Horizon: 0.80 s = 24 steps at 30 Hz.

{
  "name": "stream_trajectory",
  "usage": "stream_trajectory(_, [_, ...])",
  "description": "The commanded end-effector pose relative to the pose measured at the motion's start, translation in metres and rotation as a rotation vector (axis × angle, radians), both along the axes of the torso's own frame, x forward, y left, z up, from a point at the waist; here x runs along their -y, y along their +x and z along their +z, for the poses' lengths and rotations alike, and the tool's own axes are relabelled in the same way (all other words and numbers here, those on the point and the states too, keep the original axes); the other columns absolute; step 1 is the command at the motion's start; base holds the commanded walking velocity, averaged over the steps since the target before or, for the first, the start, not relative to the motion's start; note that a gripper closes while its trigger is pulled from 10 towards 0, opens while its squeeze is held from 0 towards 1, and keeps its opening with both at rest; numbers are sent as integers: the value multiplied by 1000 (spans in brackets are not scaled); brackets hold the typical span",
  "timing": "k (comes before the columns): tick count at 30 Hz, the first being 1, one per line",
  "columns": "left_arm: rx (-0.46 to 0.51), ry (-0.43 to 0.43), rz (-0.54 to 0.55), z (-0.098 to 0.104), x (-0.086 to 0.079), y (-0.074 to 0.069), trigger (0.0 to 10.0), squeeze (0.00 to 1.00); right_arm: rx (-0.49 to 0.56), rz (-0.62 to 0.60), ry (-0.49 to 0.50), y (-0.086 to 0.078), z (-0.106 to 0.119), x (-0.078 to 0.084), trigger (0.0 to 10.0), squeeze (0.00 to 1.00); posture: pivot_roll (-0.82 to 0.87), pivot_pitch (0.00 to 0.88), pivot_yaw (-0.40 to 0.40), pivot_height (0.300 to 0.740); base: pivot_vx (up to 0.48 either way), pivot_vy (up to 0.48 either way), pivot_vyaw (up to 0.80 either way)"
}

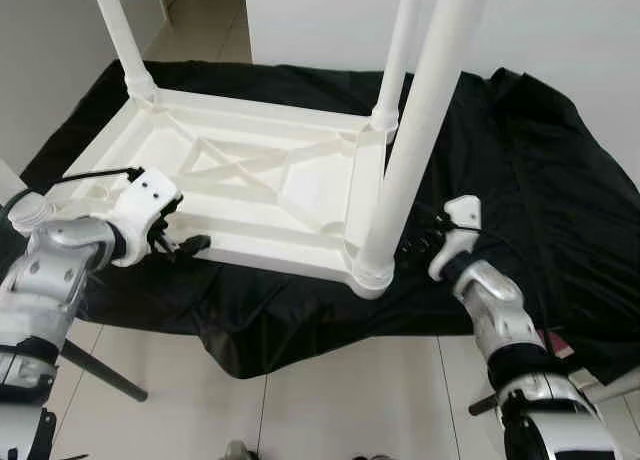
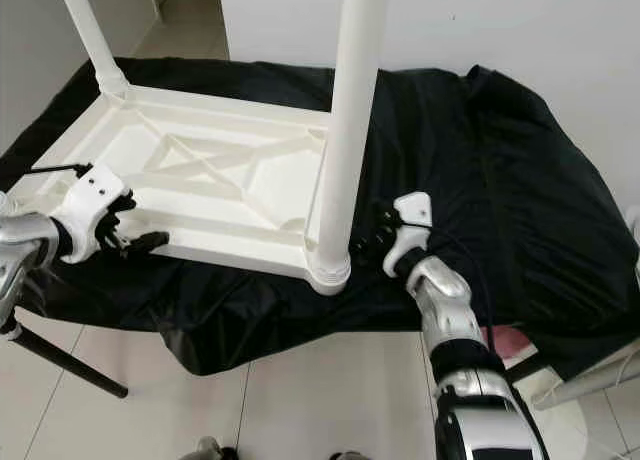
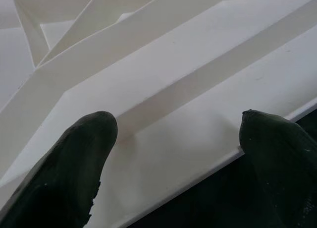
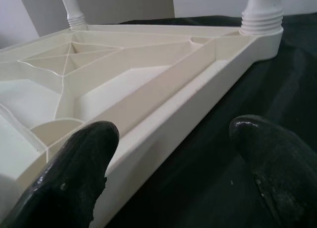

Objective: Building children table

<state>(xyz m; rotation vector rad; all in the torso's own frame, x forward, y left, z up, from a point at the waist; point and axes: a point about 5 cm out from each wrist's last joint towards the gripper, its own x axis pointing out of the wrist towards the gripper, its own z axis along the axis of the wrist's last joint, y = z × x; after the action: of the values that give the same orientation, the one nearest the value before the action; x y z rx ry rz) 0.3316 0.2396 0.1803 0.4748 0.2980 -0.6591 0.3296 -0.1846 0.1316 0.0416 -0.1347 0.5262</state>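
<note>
Upturned white table [image 1: 250, 180], legs [image 1: 425, 130] cut off above.

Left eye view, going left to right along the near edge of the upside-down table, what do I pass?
Left gripper at the table's near-left edge → white tabletop underside → near-right table leg standing in its corner socket → right gripper over the black cloth.
</note>
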Motion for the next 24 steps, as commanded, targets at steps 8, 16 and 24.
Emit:
stream_trajectory(8, [146, -186, 68, 1, 12, -13, 10000, 0, 28, -58, 76, -16, 2, 8, 10000, 0, 23, 95, -9, 740, 0, 0, 0])
stream_trajectory(16, [123, -351, -14, -10, 24, -42, 10000, 0, 65, -128, 151, -22, 4, 5, 10000, 0, 22, 93, -17, 740, 0, 0, 0])
stream_trajectory(24, [157, -471, -20, -15, 48, -66, 10000, 0, 93, -205, 189, -36, 8, 10, 10000, 0, 34, 75, -29, 740, 0, 0, 0])
